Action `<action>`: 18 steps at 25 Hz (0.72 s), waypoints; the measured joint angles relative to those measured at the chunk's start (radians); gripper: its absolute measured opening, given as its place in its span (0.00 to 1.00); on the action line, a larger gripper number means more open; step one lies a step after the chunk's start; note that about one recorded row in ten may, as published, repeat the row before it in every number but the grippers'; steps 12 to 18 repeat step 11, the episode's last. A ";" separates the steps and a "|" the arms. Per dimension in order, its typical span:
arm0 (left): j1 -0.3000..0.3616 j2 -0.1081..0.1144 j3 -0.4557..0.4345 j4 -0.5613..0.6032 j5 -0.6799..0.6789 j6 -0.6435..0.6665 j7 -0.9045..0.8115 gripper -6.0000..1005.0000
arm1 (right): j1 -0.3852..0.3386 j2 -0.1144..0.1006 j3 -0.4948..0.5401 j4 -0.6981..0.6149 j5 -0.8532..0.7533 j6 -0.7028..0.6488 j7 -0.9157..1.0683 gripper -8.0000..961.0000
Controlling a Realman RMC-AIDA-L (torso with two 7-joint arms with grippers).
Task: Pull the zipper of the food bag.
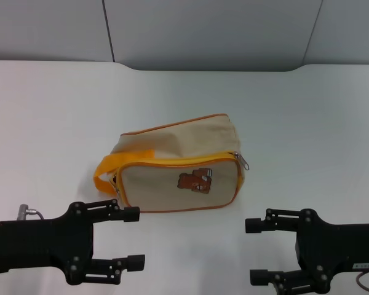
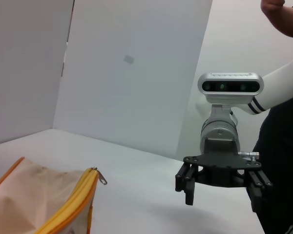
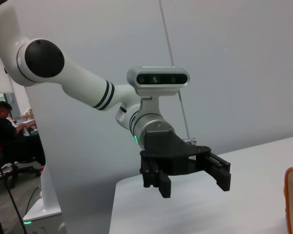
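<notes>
The food bag (image 1: pixel 172 147) is a beige canvas box with orange piping and a brown bear picture, lying mid-table. Its zipper (image 1: pixel 178 161) is a yellow band along the top of the front panel, with a silver pull tab (image 1: pixel 244 162) at the right corner. A yellow strap (image 1: pixel 103 171) loops off the left end. My left gripper (image 1: pixel 134 238) is open, in front of the bag's left end and apart from it. My right gripper (image 1: pixel 255 251) is open, in front of and right of the bag. The left wrist view shows the bag (image 2: pixel 34 195), zipper (image 2: pixel 73 204), pull tab (image 2: pixel 102 177) and right gripper (image 2: pixel 222 197).
The white table (image 1: pixel 307 123) runs back to grey wall panels (image 1: pixel 203 31). The right wrist view shows my left gripper (image 3: pixel 195 187) open over the table and the bag's orange edge (image 3: pixel 289 195). A person sits far off (image 3: pixel 5 122).
</notes>
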 joint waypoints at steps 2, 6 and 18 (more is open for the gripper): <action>0.002 -0.004 0.001 0.004 0.000 0.002 0.006 0.81 | -0.001 0.001 0.002 0.000 0.001 0.000 -0.001 0.83; 0.003 -0.006 0.002 0.004 0.002 0.002 0.013 0.81 | -0.003 0.001 0.004 0.000 0.002 0.000 -0.002 0.83; 0.005 -0.007 0.002 0.003 0.004 0.003 0.022 0.81 | -0.003 0.002 0.004 0.000 0.007 0.000 -0.002 0.83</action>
